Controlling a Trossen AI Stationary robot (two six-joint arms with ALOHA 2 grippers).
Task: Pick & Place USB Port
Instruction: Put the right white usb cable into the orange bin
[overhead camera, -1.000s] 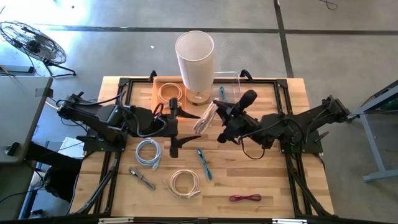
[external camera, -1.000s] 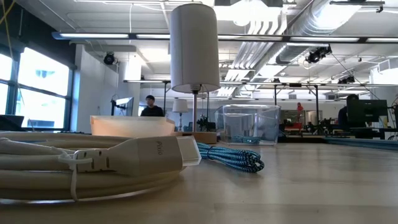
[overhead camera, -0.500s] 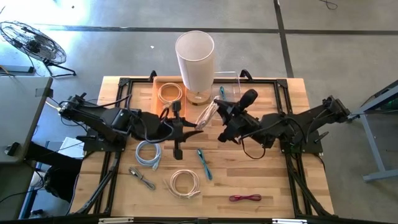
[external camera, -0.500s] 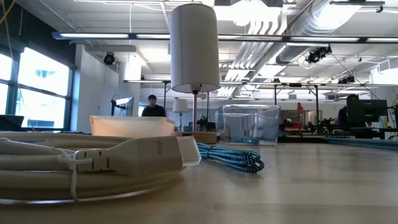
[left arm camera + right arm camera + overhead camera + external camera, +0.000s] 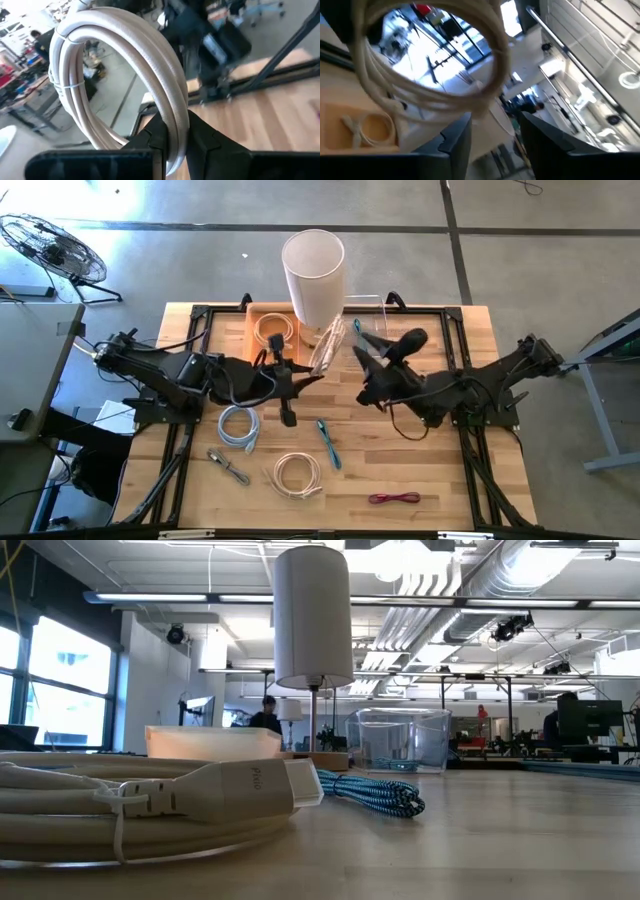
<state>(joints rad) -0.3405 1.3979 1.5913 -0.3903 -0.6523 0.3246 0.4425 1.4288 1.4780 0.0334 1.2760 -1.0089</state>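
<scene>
A white coiled USB cable (image 5: pixel 328 345) is up in the air near the lamp, between my two grippers. My left gripper (image 5: pixel 312 375) is shut on it; in the left wrist view the coil (image 5: pixel 115 75) loops up from the gripper (image 5: pixel 172 142). My right gripper (image 5: pixel 357 348) stands open just to the coil's right. In the right wrist view the coil (image 5: pixel 435 65) hangs ahead of the spread fingers of that gripper (image 5: pixel 492 135), apart from them as far as I can see. Neither gripper shows in the low view. My left gripper pinches the coil's bundled strands (image 5: pixel 175 120) between its two fingers, at the near end of the loop (image 5: pixel 317 368). The fingers come roughly level from the table's left and lie across the strands. The coil is lifted clear of the table, its loop reaching away toward the far edge.
The lamp (image 5: pixel 312 275), an orange plastic tray (image 5: pixel 255 310) holding another white coil, and a clear box (image 5: pixel 372 318) stand at the back. A pale blue coil (image 5: pixel 238 425), white coil (image 5: pixel 297 475), blue cable (image 5: pixel 328 442), grey cable (image 5: pixel 228 465) and red cable (image 5: pixel 393 498) lie nearer.
My left gripper has gone toward the coil and shut on its near end. My right gripper has then opened, let go of the coil and drawn back toward the table's right. The coil has stayed in the air and swung a little toward the far edge.
</scene>
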